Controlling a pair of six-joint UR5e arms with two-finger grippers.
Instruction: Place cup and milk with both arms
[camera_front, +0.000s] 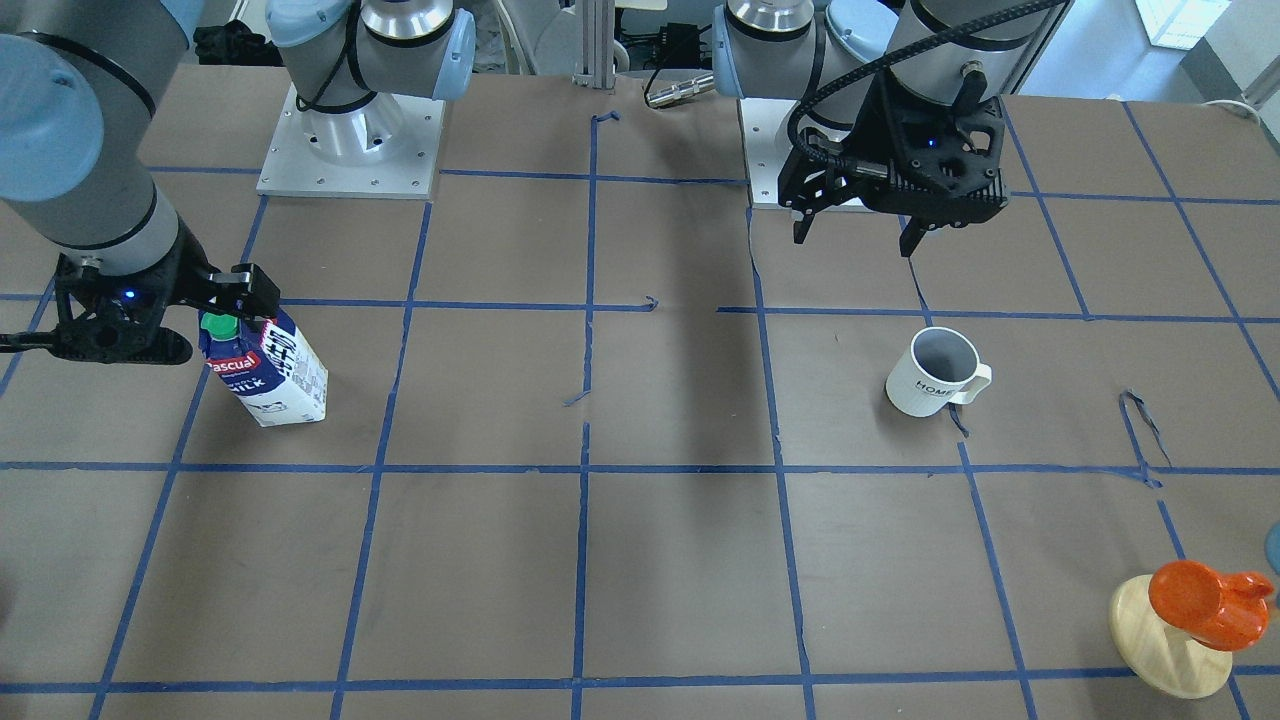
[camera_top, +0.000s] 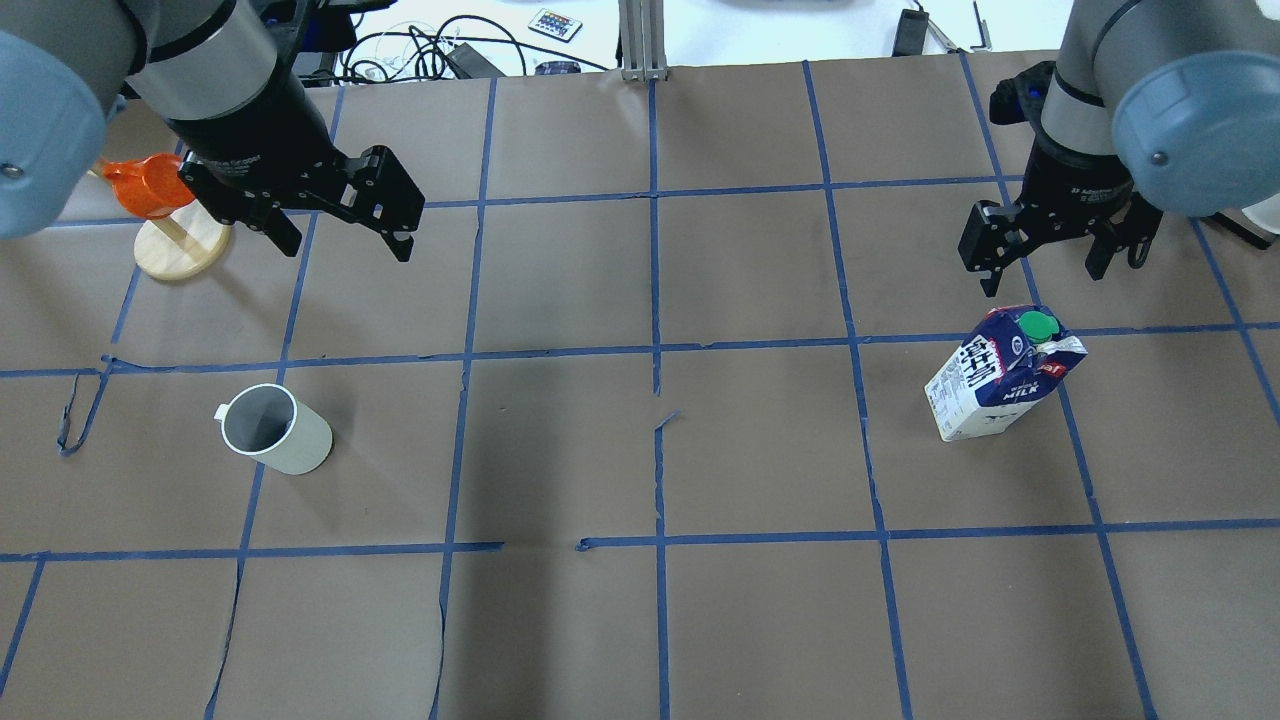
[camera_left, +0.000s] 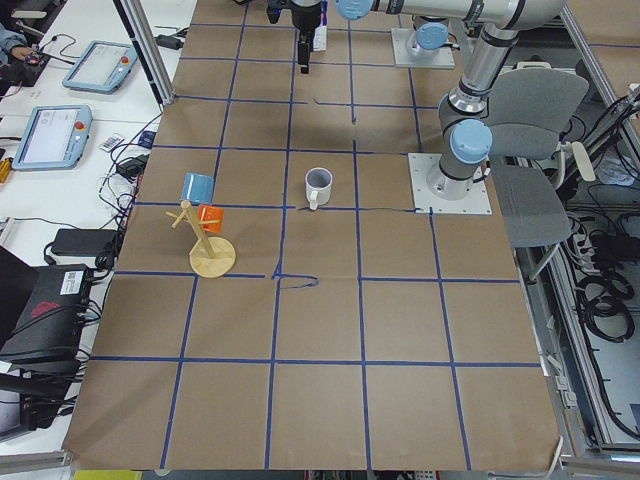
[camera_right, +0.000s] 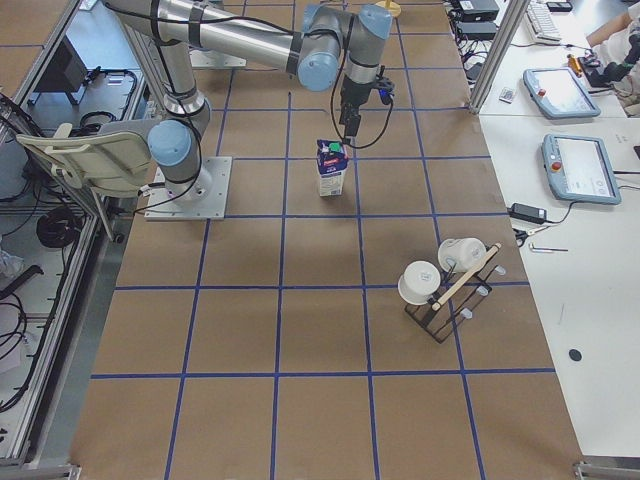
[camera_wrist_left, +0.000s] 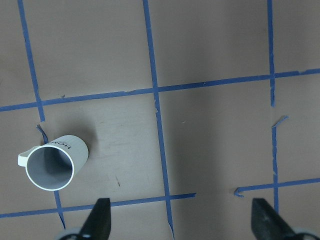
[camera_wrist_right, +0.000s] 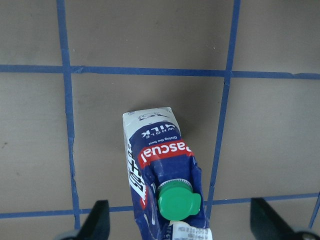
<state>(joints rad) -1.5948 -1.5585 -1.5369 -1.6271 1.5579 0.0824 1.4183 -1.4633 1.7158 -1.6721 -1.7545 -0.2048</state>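
The white cup (camera_top: 272, 430) stands upright on the brown table, handle to the overhead view's left; it also shows in the front view (camera_front: 935, 375) and the left wrist view (camera_wrist_left: 52, 162). My left gripper (camera_top: 345, 245) is open and empty, raised above the table beyond the cup, apart from it (camera_front: 855, 240). The blue-and-white milk carton (camera_top: 1000, 375) with a green cap stands upright (camera_front: 265, 370) (camera_wrist_right: 160, 165). My right gripper (camera_top: 1043, 278) is open, just above the carton's top, not closed on it (camera_right: 345, 125).
An orange cup on a round wooden stand (camera_top: 165, 215) sits at the far left, close behind my left arm (camera_front: 1195, 605). A rack with white cups (camera_right: 440, 285) stands at the table's right end. Blue tape lines grid the table. The arm bases (camera_front: 350, 140) are at the robot's edge.
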